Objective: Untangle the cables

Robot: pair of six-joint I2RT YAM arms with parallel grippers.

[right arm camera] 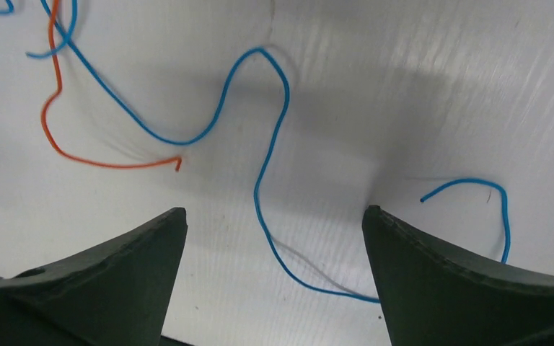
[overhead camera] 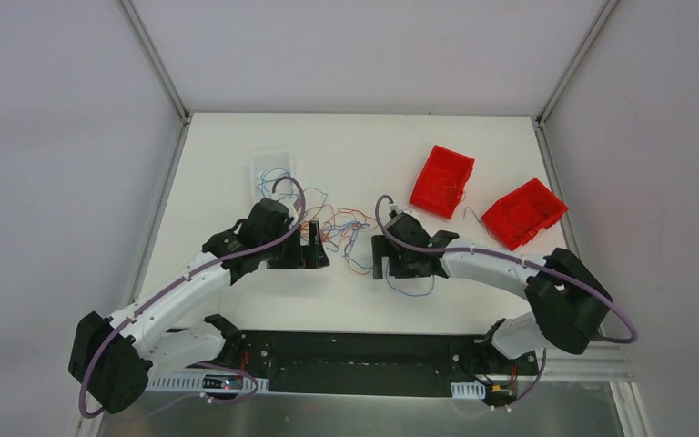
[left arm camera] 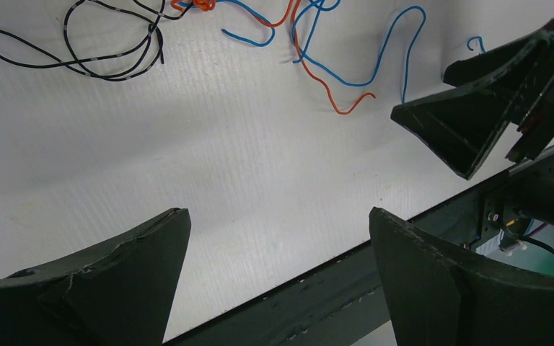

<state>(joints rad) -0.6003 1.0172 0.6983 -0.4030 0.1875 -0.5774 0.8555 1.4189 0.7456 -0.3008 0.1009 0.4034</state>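
Our white table [overhead camera: 373, 146] has the cables [overhead camera: 341, 226] tangled mid-table, between both arms. Left gripper [left arm camera: 278, 216] and right gripper [right arm camera: 274, 213] both gape wide, holding nothing. We'd drop the right one on that blue strand [right arm camera: 257, 184], probably loose, and pull slowly outward so the knot doesn't tighten.

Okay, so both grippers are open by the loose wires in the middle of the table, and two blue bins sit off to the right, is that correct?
Not quite. The left bin and the right bin are both red, not blue, as the top external view shows. The rest holds: the left gripper and the right gripper are open by the loose wires mid-table.
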